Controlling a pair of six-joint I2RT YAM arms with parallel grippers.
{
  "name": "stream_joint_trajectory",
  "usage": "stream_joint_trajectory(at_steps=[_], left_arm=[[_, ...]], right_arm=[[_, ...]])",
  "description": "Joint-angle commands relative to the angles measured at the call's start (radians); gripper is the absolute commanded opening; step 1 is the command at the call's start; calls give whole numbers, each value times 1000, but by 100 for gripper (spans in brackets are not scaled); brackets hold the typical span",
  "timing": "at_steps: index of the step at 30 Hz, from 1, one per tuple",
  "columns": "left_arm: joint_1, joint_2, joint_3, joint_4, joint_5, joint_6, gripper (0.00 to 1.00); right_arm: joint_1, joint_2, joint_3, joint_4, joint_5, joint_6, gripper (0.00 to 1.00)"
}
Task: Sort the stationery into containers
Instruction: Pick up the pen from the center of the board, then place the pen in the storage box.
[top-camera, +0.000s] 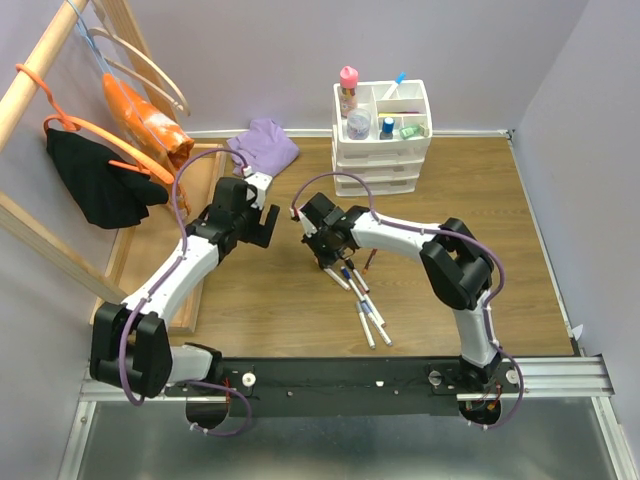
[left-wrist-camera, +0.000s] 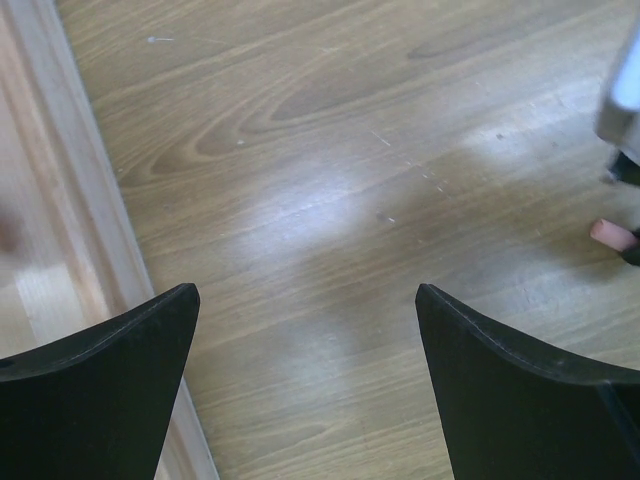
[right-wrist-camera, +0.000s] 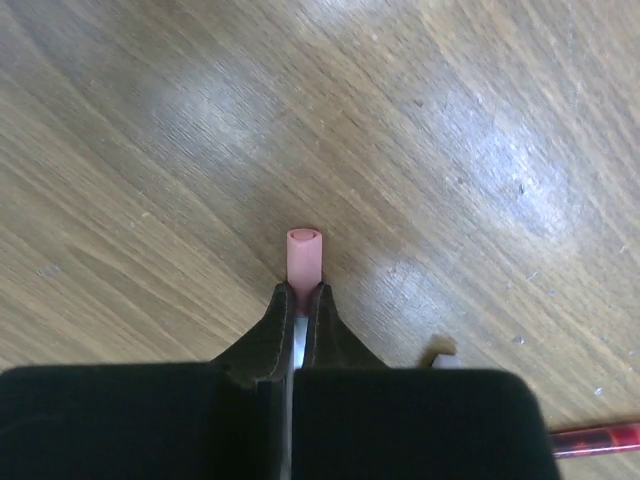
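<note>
Pickup step: right hand (right-wrist-camera: 300, 296) pinches a pink-capped marker (right-wrist-camera: 304, 252), left hand (left-wrist-camera: 307, 296) spread; next likely lifts it toward the organizer tray (top-camera: 426, 101).

The left arm (top-camera: 190, 262) and right arm (top-camera: 400, 232) are white-shelled links with black joint housings. A thin purple cable (top-camera: 179, 205) loops behind each hand. The left hand (left-wrist-camera: 305, 290) has two broad matte-black fingers with curved edges. The right hand (right-wrist-camera: 300, 300) has black fingers tapering to narrow tips.
</note>
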Motion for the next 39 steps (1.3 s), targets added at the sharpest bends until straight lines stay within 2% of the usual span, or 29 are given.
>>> stream_joint_trajectory(at_steps=[1, 5, 9, 13, 18, 19, 22, 33, 39], left_arm=[[95, 25, 77, -15, 89, -61, 98], [218, 72, 112, -12, 200, -145, 95], [226, 83, 128, 28, 197, -105, 96], [218, 118, 175, 19, 222, -113, 96], [151, 143, 223, -33, 237, -4, 97], [125, 147, 244, -47, 246, 7, 97], [97, 176, 298, -116, 275, 43, 97], [37, 215, 355, -230, 285, 105, 97], [14, 256, 382, -248, 277, 105, 97]], right_arm=[[-39, -85, 102, -33, -80, -50, 1], [-144, -223, 234, 12, -170, -48, 1], [-305, -307, 309, 148, -183, -15, 1], [-414, -329, 320, 407, -114, -1, 1], [-490, -231, 423, 585, -17, 48, 1], [-506, -213, 441, 654, -17, 51, 1], [-525, -125, 498, 717, -8, 58, 1], [-585, 142, 776, 794, 35, 82, 1], [-599, 206, 816, 810, 37, 78, 1]])
